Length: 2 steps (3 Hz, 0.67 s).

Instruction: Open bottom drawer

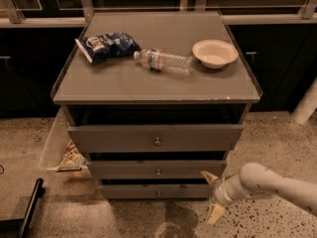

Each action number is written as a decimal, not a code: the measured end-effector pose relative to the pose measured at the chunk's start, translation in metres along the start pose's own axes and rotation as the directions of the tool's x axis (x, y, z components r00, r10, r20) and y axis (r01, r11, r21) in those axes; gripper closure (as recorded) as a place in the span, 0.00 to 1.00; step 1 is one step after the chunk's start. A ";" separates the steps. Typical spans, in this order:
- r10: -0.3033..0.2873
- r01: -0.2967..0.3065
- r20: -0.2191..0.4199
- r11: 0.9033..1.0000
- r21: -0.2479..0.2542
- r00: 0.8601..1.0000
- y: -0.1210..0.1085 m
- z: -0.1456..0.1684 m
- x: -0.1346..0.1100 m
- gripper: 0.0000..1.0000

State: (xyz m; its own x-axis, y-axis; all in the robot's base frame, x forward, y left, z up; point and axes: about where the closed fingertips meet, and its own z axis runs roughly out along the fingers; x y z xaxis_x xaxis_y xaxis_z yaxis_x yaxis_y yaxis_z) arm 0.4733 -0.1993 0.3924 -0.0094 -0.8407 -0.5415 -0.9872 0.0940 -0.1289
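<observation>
The narrow grey bottom drawer [133, 191] with its small round metal knob [158, 194] is seen lowest in the grey cabinet [124, 83]. The white two-finger gripper [212, 195] is held just beside its right end, fingers [215, 213] spread apart.

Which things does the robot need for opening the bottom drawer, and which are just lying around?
For the job: bottom drawer; the tool, open, low at the drawers' right side.
Just lying about: chip bag, water bottle and bowl on the cabinet top.
</observation>
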 end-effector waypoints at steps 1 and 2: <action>-0.038 0.036 0.026 0.998 0.052 0.999 -0.007 0.044 0.024 0.00; -0.115 0.110 0.032 0.986 0.123 0.993 -0.027 0.087 0.048 0.00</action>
State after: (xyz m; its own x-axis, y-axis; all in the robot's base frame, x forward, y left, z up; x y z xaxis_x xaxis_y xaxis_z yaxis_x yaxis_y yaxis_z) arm 0.5134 -0.1960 0.2974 0.1092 -0.8285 -0.5492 -0.9551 0.0655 -0.2888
